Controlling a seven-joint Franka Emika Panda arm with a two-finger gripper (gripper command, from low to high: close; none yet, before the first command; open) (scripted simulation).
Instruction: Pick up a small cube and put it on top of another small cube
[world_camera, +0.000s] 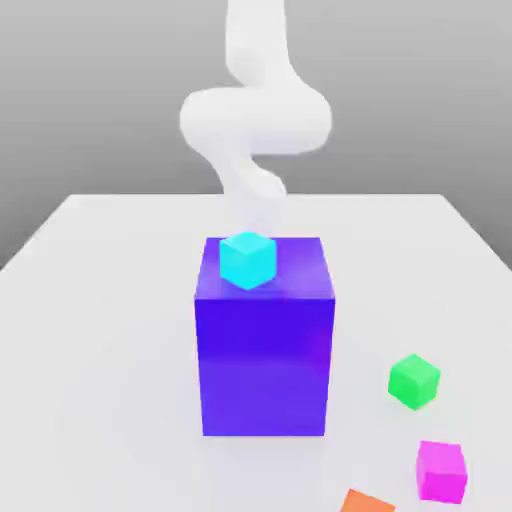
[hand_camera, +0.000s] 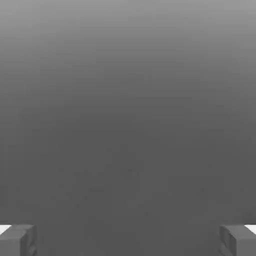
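The small magenta-pink cube (world_camera: 441, 471) rests on the white table near the front edge, at the exterior view's right. A small green cube (world_camera: 414, 381) sits a little behind it. A small cyan cube (world_camera: 247, 259) stands on top of the big blue-violet block (world_camera: 264, 350) at the table's middle. My white arm (world_camera: 255, 120) curls down behind that block, far from the magenta cube. In the hand view my gripper (hand_camera: 128, 240) is open, its two grey fingertips (hand_camera: 17, 240) wide apart with nothing between them, facing plain grey.
An orange object (world_camera: 367, 502) pokes in at the front edge, just to the exterior view's left of the magenta cube. The white table (world_camera: 100, 350) stretches bare to the exterior view's left of the big block.
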